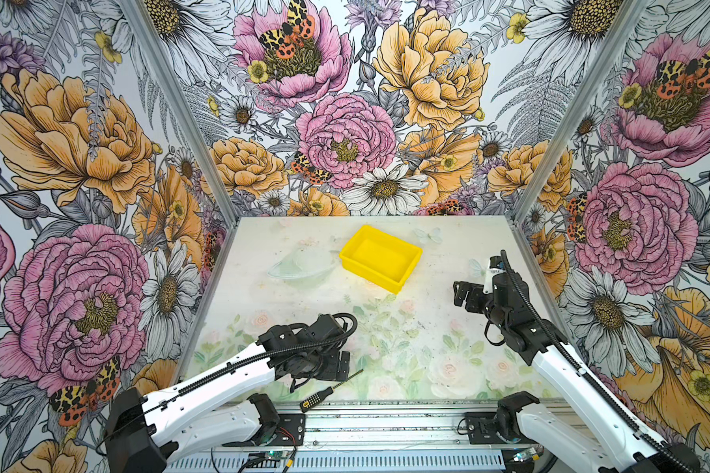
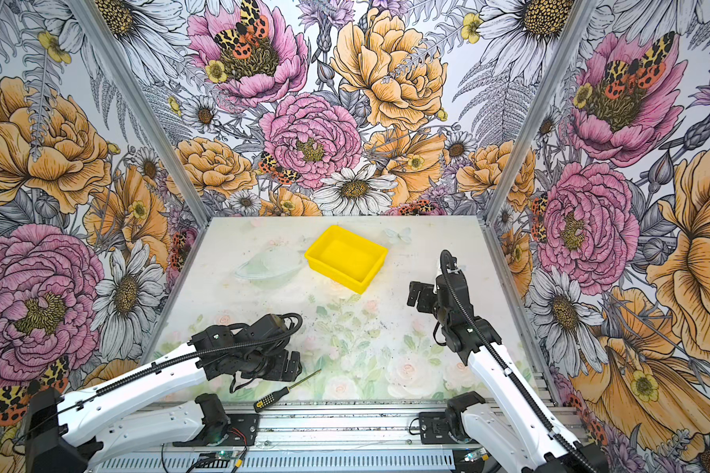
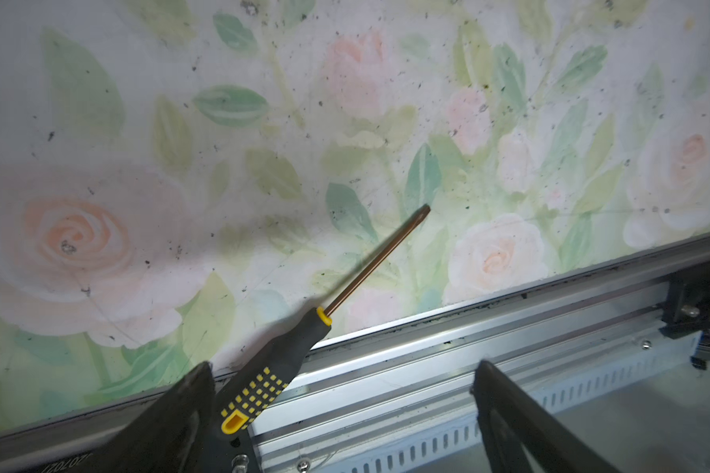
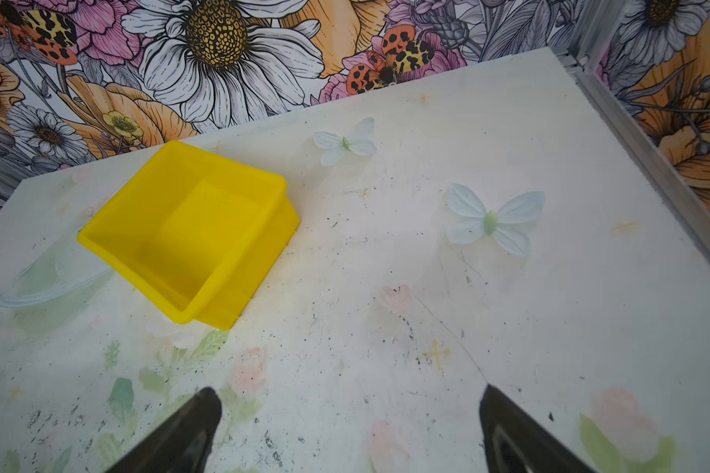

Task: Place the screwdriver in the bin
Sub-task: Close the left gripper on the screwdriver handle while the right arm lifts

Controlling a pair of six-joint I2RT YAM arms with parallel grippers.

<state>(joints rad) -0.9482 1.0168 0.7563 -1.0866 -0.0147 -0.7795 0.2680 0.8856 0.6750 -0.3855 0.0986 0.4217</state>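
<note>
Screwdriver (image 1: 331, 391) (image 2: 285, 392) lies flat at the worktop's (image 1: 427, 327) front edge. The handle end overhangs onto the metal rail (image 1: 386, 413) and the shaft tip angles back and to the right. It is not gripped.

Left arm reaches in low from the front-left, forearm near level and wrist bent, with the claw (image 1: 339, 366) (image 2: 290, 364) just behind the screwdriver and aimed toward the front edge. Left wrist view: the claw (image 3: 344, 364) has its jaws spread wide with nothing clamped. The screwdriver (image 3: 304, 340) sits in the gap, its handle close against one finger (image 3: 189, 401). Cannot tell whether they touch.

Bin (image 1: 410, 270) (image 2: 374, 270) sits at the back centre of the worktop, turned at an angle, nothing in it, well apart from the screwdriver.

Right arm rises from the front-right base, elbow up, with the claw (image 1: 460, 293) (image 2: 415, 295) pointing left, near the bin's right-front corner and not touching it. Right wrist view: the claw (image 4: 349, 389) is wide open, holding nothing, over bare worktop, with the bin (image 4: 242, 282) ahead and off to one side.
</note>
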